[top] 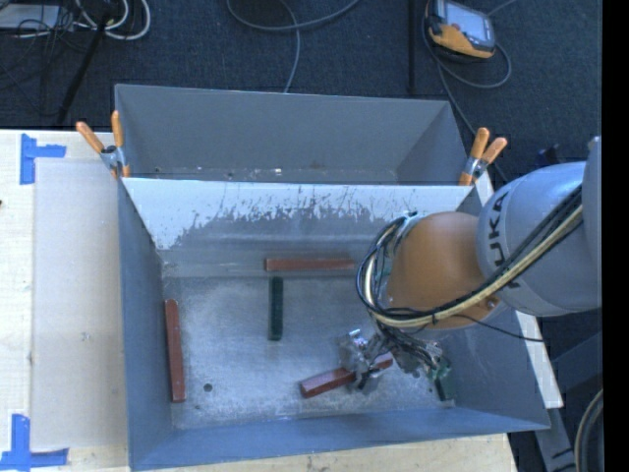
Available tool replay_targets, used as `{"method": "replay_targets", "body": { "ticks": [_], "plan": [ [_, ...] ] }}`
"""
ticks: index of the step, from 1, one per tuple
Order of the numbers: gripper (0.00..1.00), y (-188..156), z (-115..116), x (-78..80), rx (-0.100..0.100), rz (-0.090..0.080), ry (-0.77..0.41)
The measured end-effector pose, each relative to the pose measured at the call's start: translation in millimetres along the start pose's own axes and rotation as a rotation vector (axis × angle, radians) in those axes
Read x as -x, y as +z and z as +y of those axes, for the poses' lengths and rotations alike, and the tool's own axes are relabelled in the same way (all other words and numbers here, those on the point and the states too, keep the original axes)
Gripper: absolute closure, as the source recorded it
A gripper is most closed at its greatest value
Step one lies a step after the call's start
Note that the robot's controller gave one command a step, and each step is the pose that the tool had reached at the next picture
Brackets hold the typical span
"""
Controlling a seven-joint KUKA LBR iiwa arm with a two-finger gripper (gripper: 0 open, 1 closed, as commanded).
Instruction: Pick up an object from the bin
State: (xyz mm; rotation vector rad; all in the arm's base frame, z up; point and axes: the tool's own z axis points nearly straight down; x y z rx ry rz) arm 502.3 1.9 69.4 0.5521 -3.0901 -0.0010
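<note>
Where orange cover blocks view, gripper at reddish bar.

Grey metal bin, floor contents: left brown bar along left wall; far brown bar along far wall; dark green bar mid-floor; front brown bar tilted near front edge.

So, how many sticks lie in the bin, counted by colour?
Red-brown sticks: 3 (left, back, front)
Dark green sticks: 2 (middle, front right, partly hidden)
Total: 5
</note>
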Motion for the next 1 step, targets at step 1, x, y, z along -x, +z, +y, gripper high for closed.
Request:
{"method": "replay_targets", "body": {
  "ticks": [1],
  "plan": [
    [1.00,-147.0,12.0,23.5,-0.003,-0.011,-0.032]
  ]
}}
